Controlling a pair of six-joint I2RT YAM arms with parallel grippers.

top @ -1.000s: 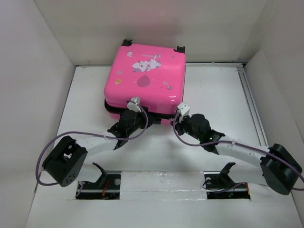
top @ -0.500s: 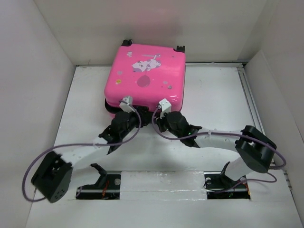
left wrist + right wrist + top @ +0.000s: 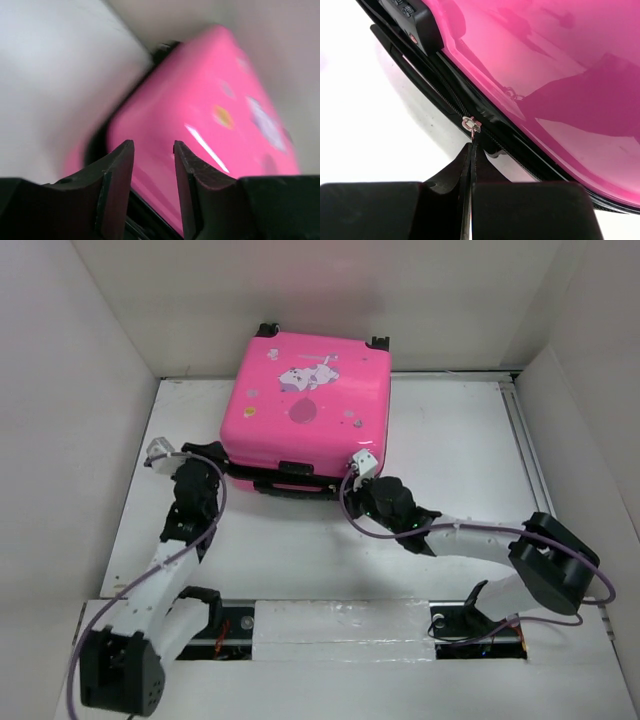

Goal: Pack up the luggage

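**Item: luggage** [image 3: 305,400]. Small hot-pink hard-shell child's suitcase, lying flat and closed on the white table [image 3: 450,460], towards the back wall, printed face up. Two black wheels [image 3: 265,330] show at its far edge.

**Markings.** White cartoon animal [image 3: 305,373] on the lid, a darker pink balloon [image 3: 303,412] below it, and small scattered dots. No lettering can be read in any view. The marks on the black lock block [image 3: 415,25] are too small to make out.

**Left gripper** [image 3: 212,451]. At the suitcase's near-left corner. The left wrist view has the gripper [image 3: 154,150] with its two dark fingers [image 3: 117,175] standing apart, a clear gap between them and nothing in it. The pink shell lies beyond, blurred.

**Right gripper** [image 3: 355,478]. At the near-right corner, against the front edge. In the right wrist view the gripper [image 3: 471,146] has its fingers pressed together, their tips pinching the lower end of the small metal zipper pull [image 3: 470,122] on the black zipper trim [image 3: 430,85].

**Views compared.**
- Only the overhead view gives the whole case, its print and both arms' positions.
- Only the right wrist view shows the zipper pull and the zipper teeth.
- The left wrist view alone shows the gap between the left fingers.
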